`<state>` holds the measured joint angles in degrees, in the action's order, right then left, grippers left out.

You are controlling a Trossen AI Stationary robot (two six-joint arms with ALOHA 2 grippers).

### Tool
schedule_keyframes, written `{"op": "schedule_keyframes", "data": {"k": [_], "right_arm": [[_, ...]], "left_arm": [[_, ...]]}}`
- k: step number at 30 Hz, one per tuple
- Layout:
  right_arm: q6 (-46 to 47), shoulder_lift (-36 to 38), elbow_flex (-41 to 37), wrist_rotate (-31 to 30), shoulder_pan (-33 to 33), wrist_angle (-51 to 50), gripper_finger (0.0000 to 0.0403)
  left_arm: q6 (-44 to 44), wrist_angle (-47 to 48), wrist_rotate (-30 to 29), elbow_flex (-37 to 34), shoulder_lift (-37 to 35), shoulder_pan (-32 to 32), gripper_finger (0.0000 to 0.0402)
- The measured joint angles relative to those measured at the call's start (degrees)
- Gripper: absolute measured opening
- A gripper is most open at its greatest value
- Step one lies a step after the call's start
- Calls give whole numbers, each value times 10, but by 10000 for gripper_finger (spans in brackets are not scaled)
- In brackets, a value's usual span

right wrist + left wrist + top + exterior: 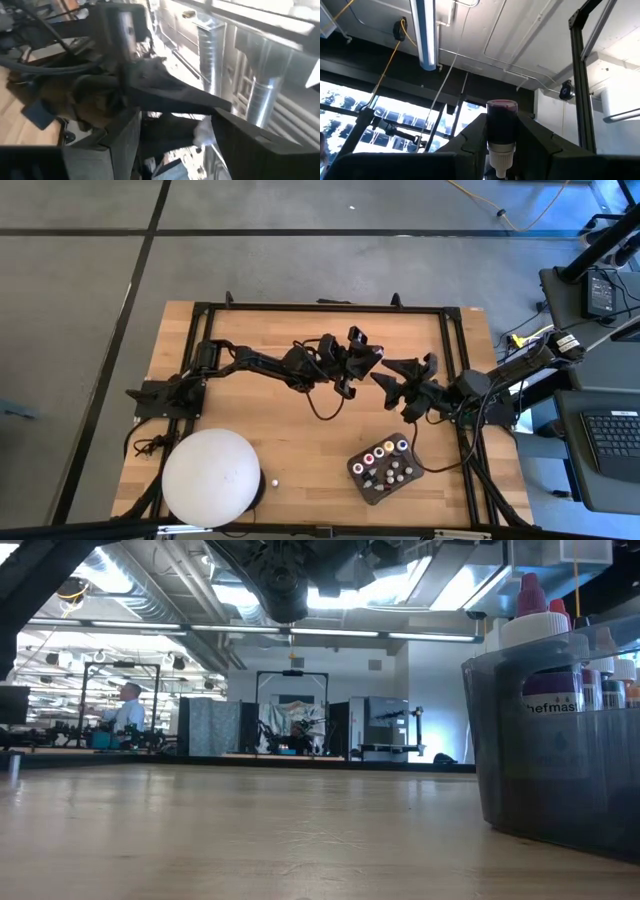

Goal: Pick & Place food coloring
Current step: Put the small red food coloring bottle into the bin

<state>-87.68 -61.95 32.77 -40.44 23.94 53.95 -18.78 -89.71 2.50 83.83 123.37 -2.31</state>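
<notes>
While raised above mid-table (pixel 250 420), left pincer (pixel 501 150) clamped on one food coloring bottle (pixel 501 127) (dark body, red end up, white cap down). Right pincer (pixel 400 372) just beside it, fingers spread wide, empty. Remaining bottles (pixel 385 460) standing in dark tray (pixel 358 480) near the table's front edge.

bottle (pixel 501 132): dark, white cap (red base) | tray (pixel 366 478): grey | dome (pixel 211 477): white
</notes>
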Motion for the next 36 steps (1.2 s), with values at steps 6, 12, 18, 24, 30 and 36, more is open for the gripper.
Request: {"op": "schedule_keyframes", "data": {"k": [6, 12, 18, 24, 30, 36], "right_arm": [[-26, 0, 0, -42, 0, 56, 245], [-26, 0, 0, -40, 0, 67, 245], [-23, 0, 0, -18, -1, 76, 233], [-24, 0, 0, -6, -1, 76, 191], [-14, 0, 0, 1, -1, 73, 159], [5, 0, 0, 12, -2, 72, 153]], "left_arm": [[0, -1, 0, 0, 0, 1, 86], [-12, -1, 1, 0, 0, 3, 86], [-2, -1, 1, 0, 0, 5, 86], [-10, -1, 1, 0, 0, 5, 86], [-10, -1, 14, 0, 0, 9, 86], [-16, -1, 17, 0, 0, 11, 86]]}}
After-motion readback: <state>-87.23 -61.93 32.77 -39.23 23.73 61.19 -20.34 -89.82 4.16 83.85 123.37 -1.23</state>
